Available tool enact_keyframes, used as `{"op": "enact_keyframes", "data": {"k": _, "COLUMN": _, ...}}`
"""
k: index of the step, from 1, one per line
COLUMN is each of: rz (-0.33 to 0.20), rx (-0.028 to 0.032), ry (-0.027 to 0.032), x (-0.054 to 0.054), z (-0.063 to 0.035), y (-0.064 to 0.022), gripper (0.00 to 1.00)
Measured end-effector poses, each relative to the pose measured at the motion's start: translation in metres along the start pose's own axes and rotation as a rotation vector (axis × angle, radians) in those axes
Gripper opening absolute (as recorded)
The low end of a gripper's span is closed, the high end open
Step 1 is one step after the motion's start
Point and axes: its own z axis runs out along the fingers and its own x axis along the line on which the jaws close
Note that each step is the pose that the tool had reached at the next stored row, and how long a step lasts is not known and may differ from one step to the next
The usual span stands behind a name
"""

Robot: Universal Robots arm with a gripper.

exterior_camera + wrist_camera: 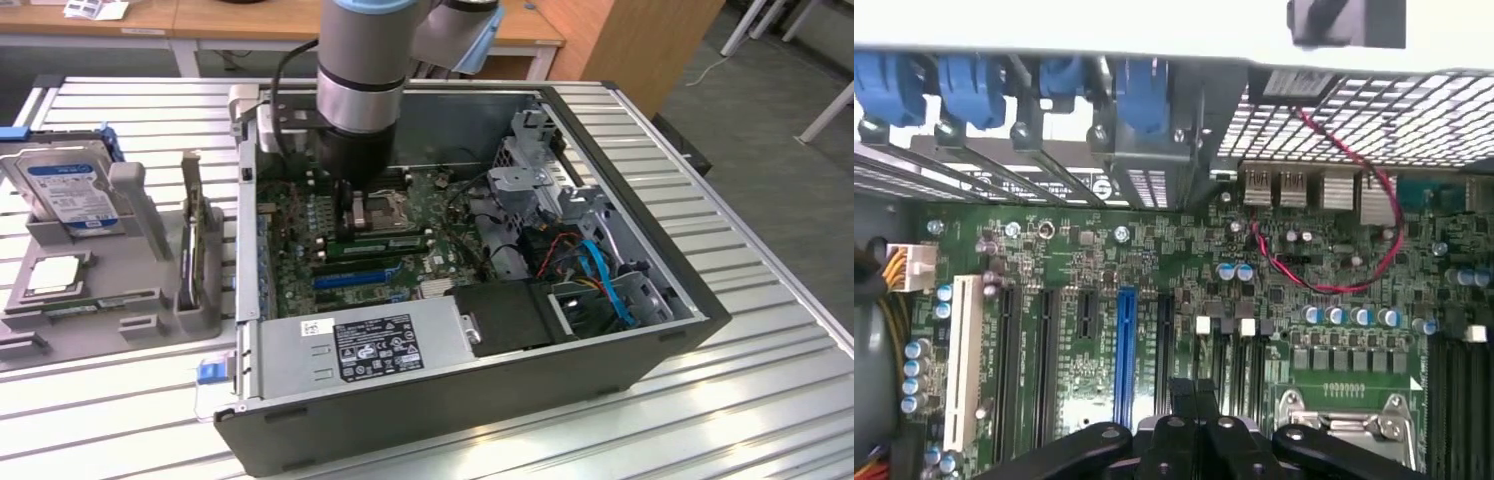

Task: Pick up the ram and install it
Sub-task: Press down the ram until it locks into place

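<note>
Over the green motherboard (1154, 290) inside the open black PC case (627, 375), black gripper (1192, 395) hovers pressed together, pinching nothing visible; green RAM stick (378, 241) looks seated already, so I'd guess installing's about finished.

You'll find the long, thin green circuit-board ram stick (380, 242) with small dark chips inside the open computer case (641, 345). It stands on edge, just beside the silver processor socket (370, 212) and parallel to the blue slots (358, 276). You can't tell whether it is fully seated.
</note>
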Motion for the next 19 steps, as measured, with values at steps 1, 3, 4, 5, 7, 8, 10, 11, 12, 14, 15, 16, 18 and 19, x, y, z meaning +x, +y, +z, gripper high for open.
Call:
{"op": "enact_keyframes", "data": {"k": 1, "rz": 0.0, "rx": -0.0001, "ry": -0.0001, "x": 0.0, "z": 0.0018, "y": -0.0001, "gripper": 0.11}}
{"op": "enact_keyframes", "data": {"k": 3, "rz": 0.0, "rx": -0.0002, "ry": 0.0001, "x": 0.0, "z": 0.0054, "y": -0.0003, "gripper": 0.11}}
{"op": "enact_keyframes", "data": {"k": 4, "rz": 0.0, "rx": -0.0002, "ry": 0.0004, "x": 0.0, "z": 0.0073, "y": -0.0005, "gripper": 0.11}}
{"op": "enact_keyframes", "data": {"k": 5, "rz": 0.0, "rx": -0.0003, "ry": 0.001, "x": 0.0, "z": 0.0091, "y": -0.0006, "gripper": 0.11}}
{"op": "enact_keyframes", "data": {"k": 7, "rz": 0.0, "rx": -0.0004, "ry": 0.0026, "x": 0.0, "z": 0.0121, "y": -0.0008, "gripper": 0.11}}
{"op": "enact_keyframes", "data": {"k": 8, "rz": 0.0, "rx": -0.0005, "ry": 0.0032, "x": 0.0, "z": 0.013, "y": -0.0008, "gripper": 0.11}}
{"op": "enact_keyframes", "data": {"k": 10, "rz": 0.0, "rx": -0.0004, "ry": 0.0033, "x": 0.0, "z": 0.0134, "y": -0.0008, "gripper": 0.11}}
{"op": "enact_keyframes", "data": {"k": 11, "rz": 0.0, "rx": 0.0001, "ry": 0.0026, "x": 0.0, "z": 0.0127, "y": -0.0008, "gripper": 0.11}}
{"op": "enact_keyframes", "data": {"k": 12, "rz": 0.0, "rx": 0.0006, "ry": 0.002, "x": 0.0, "z": 0.0107, "y": -0.0008, "gripper": 0.11}}
{"op": "enact_keyframes", "data": {"k": 14, "rz": 0.0, "rx": -0.0002, "ry": 0.003, "x": 0.0, "z": 0.0079, "y": -0.0005, "gripper": 0.11}}
{"op": "enact_keyframes", "data": {"k": 15, "rz": 0.0, "rx": -0.0001, "ry": 0.0029, "x": 0.0, "z": 0.0081, "y": -0.0005, "gripper": 0.11}}
{"op": "enact_keyframes", "data": {"k": 16, "rz": 0.0, "rx": -0.0001, "ry": 0.0033, "x": 0.0, "z": 0.0082, "y": -0.0005, "gripper": 0.11}}
{"op": "enact_keyframes", "data": {"k": 18, "rz": 0.0, "rx": -0.0002, "ry": 0.0037, "x": 0.0, "z": 0.0084, "y": -0.0005, "gripper": 0.11}}
{"op": "enact_keyframes", "data": {"k": 19, "rz": 0.0, "rx": -0.0003, "ry": 0.0038, "x": 0.0, "z": 0.0084, "y": -0.0005, "gripper": 0.11}}
